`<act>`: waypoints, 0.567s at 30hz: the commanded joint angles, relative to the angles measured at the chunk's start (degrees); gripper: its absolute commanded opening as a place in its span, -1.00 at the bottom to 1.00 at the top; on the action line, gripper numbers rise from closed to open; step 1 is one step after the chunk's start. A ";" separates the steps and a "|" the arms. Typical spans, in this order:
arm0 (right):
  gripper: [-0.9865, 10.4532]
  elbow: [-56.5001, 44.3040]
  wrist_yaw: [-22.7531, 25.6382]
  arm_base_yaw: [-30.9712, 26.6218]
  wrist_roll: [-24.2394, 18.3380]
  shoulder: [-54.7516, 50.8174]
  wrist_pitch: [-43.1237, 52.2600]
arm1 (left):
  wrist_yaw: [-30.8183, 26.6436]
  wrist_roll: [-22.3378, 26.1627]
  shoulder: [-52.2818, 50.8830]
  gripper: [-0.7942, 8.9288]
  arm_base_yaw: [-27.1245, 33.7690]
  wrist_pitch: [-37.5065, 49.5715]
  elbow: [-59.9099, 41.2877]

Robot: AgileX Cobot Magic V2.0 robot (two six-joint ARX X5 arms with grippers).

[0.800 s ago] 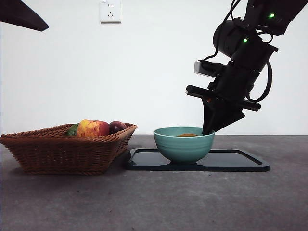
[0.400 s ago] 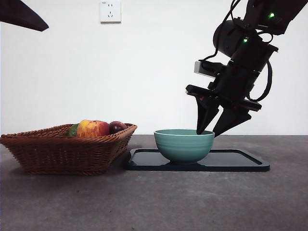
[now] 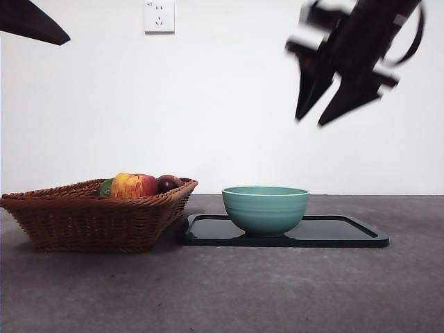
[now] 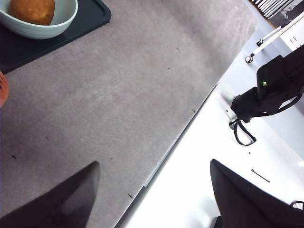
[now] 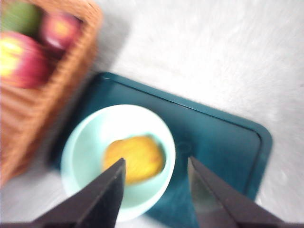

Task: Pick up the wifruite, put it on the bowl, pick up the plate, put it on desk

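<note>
Right gripper (image 3: 320, 119): high above the bowl, jaws spread and empty; blurred.
Left gripper (image 4: 152, 199): waits off to the side, jaws spread, holding nothing.
Wifruite (image 5: 134, 158): lies inside the bowl (image 3: 266, 208), hidden below the rim in the front view.
Plate (image 3: 347, 232): dark flat tray under the bowl, its right half bare.
Step in hand: the first half looks done; I judge the tray comes next, best gripped at its free rim and lifted level so the bowl does not slide.
Desk (image 3: 222, 291): dark grey, matte, mottled.
Basket (image 3: 90, 215): wicker, just left of the tray, holding an apple (image 3: 133, 185) and other fruit.
Room: white wall with a socket (image 3: 159, 15).
</note>
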 commanded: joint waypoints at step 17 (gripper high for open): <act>-0.46 -8.70 -5.14 0.83 -1.81 -32.33 -17.99 | 0.44 1.53 0.26 -0.07 -0.33 0.61 0.55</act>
